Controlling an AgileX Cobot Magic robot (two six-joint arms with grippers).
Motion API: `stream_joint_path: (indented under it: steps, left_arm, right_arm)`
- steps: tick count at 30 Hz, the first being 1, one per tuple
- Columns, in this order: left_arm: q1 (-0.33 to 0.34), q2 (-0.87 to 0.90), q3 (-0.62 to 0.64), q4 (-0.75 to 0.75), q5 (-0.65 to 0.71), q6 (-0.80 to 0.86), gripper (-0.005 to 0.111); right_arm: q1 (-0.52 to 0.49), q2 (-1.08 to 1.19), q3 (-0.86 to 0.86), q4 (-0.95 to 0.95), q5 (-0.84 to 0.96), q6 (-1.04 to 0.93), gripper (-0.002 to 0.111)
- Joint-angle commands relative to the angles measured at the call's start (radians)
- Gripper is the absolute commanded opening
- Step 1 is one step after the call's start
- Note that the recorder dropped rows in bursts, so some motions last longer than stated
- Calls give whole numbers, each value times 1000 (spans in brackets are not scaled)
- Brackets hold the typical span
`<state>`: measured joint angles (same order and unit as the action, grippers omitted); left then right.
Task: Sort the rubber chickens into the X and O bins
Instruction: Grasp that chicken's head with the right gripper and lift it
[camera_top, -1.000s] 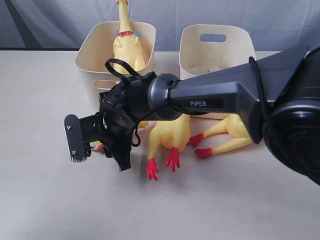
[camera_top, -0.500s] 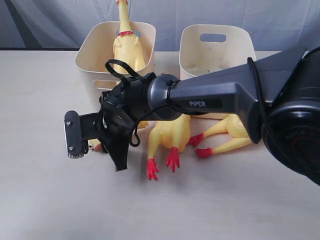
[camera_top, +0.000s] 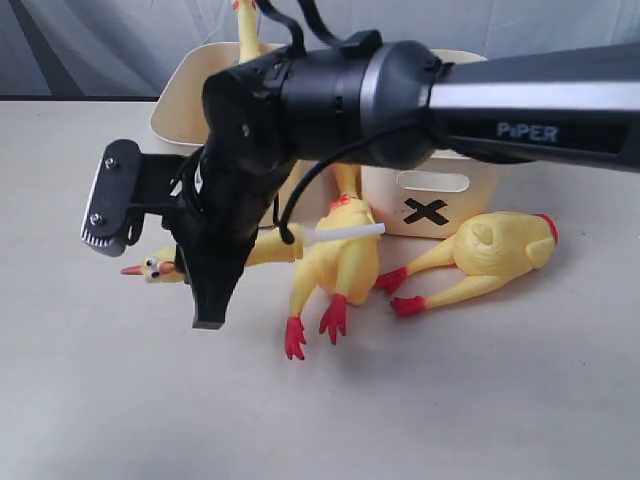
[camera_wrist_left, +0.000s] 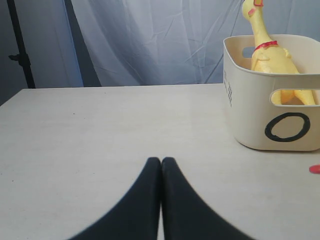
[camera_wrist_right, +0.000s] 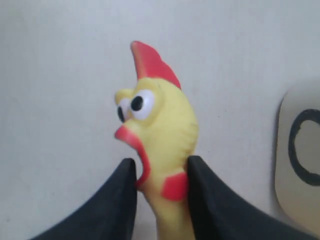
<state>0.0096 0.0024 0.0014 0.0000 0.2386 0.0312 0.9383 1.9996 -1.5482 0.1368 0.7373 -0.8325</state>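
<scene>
My right gripper (camera_wrist_right: 159, 167) is shut on the neck of the head-and-neck chicken piece (camera_wrist_right: 157, 125), with the head sticking out past the fingertips. In the exterior view that gripper (camera_top: 205, 295) reaches across to the left. The piece's head (camera_top: 150, 268) points left and its white tube (camera_top: 350, 232) points right. One whole rubber chicken (camera_top: 340, 265) lies in front of the X bin (camera_top: 395, 200). A second chicken (camera_top: 495, 250) lies further right. A third (camera_wrist_left: 265, 50) stands in the O bin (camera_wrist_left: 250, 100). My left gripper (camera_wrist_left: 161, 161) is shut on nothing, over bare table.
The O bin (camera_top: 175, 115) and X bin stand side by side at the back of the pale table (camera_top: 450, 400). My right arm's thick dark body (camera_top: 400, 85) hangs over both bins. Grey curtain (camera_wrist_left: 150, 40) hangs behind the table.
My right arm has risen and swung left, uncovering the X mark. The head-and-neck piece in its jaws has moved left and now shows. The middle chicken has shifted slightly.
</scene>
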Motion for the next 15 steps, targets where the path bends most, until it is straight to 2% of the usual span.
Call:
stream_joint_path:
  steps: [1, 11, 15]
  left_arm:
    - [-2, -2, -1, -6, -7, -4, 0]
    - [-2, -2, -1, -6, -7, -4, 0]
    - [-2, -2, -1, -6, -7, -4, 0]
  right_arm:
    - [-1, -87, 1, 35, 58, 3, -1]
    - [-1, -421, 1, 112, 127, 3, -1]
    - [-15, -541, 1, 94, 84, 3, -1]
